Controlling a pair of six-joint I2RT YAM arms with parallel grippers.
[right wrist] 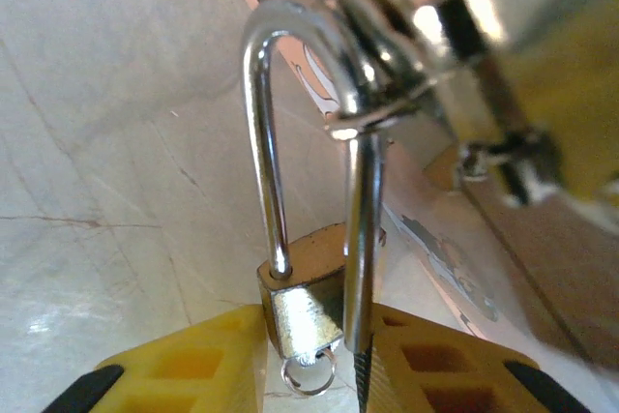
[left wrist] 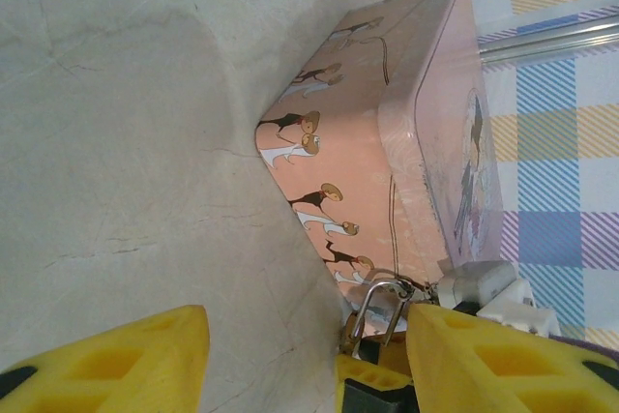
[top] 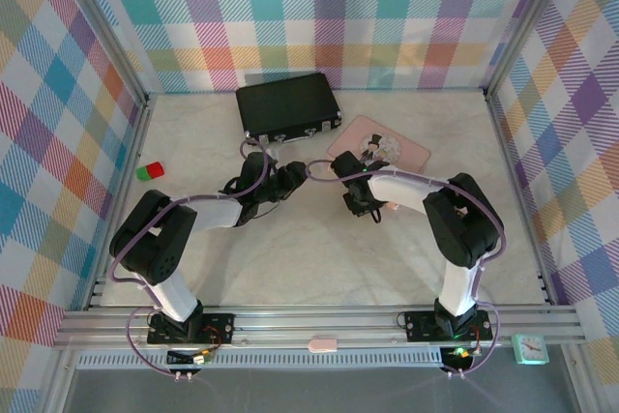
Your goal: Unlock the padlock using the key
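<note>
Padlock point(right wrist: 309, 273) location: you will find it hanging by its shackle point(right wrist: 259, 132) from the clasp point(right wrist: 387, 79) of the pink box point(top: 401, 152), at the box's 7 o'clock corner in the overhead view. In the right wrist view the brass body sits at 6 o'clock. The shackle arches up to 12 o'clock and passes through the clasp ring. The left leg of the shackle enters the body. A second thin silver bar runs down across the body's right edge and ends in a ridged tip; you cannot tell whether it is seated in the body. A small wire ring point(right wrist: 309, 372) hangs under the body.

The right gripper point(right wrist: 314, 350) is part open around the padlock. Its yellow fingers point(right wrist: 184, 369) stand on either side of the brass body.

The left gripper point(left wrist: 305, 336) is released. Its two yellow fingers stand wide apart, with bare table point(left wrist: 116, 142) between them. In its wrist view the padlock is at 5 o'clock, just beside the right-hand finger. The pink box extends toward 1 o'clock, its decorated side wall facing you.

Overhead, the two grippers face each other near the table centre, with the left gripper at 9 o'clock of the padlock. A closed black case point(top: 287, 105) lies at 11 o'clock of the pink box, near it and close to the back wall. A red and a green block point(top: 150, 172) touch each other at 9 o'clock, well apart from both grippers.
</note>
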